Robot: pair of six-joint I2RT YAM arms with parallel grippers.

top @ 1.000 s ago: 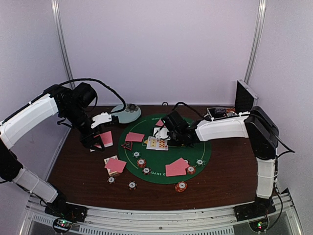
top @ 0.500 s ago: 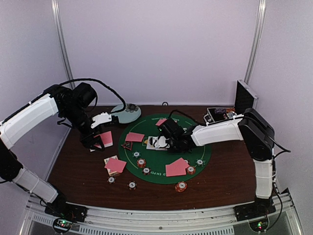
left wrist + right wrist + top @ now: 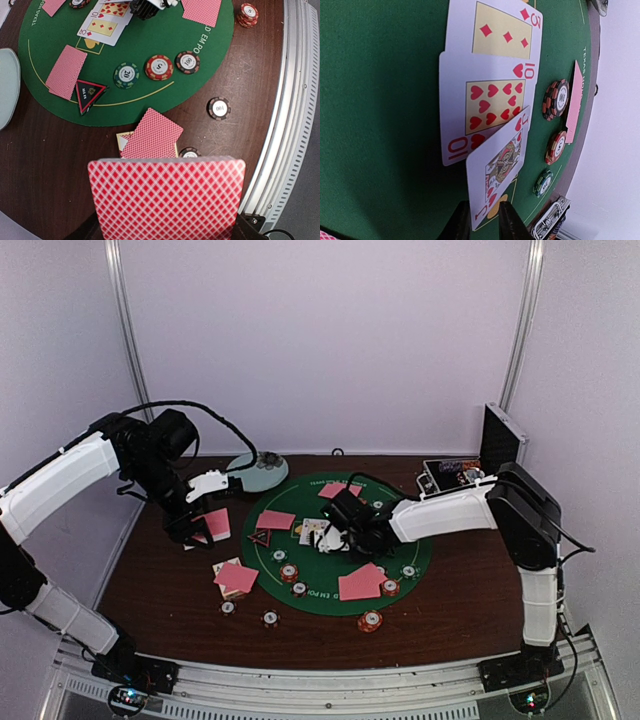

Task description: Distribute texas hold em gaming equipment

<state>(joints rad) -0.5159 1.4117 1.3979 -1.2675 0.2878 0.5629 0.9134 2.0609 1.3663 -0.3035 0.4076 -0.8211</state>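
Observation:
My left gripper (image 3: 197,527) hovers over the table's left side, shut on a deck of pink-backed cards (image 3: 167,197) that fills the bottom of the left wrist view. My right gripper (image 3: 484,209) is low over the green mat (image 3: 420,540). Its jaws stand slightly apart around the near end of a tilted jack of hearts (image 3: 500,160), and the mat shows between the card and one finger. The jack overlaps a ten of hearts (image 3: 485,107) and a three of diamonds (image 3: 497,32). On the mat lie green (image 3: 126,75), red (image 3: 159,67) and dark (image 3: 187,62) chips and a red-black triangle marker (image 3: 89,95).
Pink-backed card pairs lie on the mat (image 3: 275,520), (image 3: 361,582) and off its left edge (image 3: 236,578). Loose chips (image 3: 270,618), (image 3: 370,621) sit near the front. A pale plate (image 3: 258,472) stands at the back left, an open metal case (image 3: 500,445) at the back right. A metal rail (image 3: 295,125) edges the table.
The right gripper has moved toward the front and down onto the mat with the jack and its jaws have parted a little. The left arm and deck have not moved.

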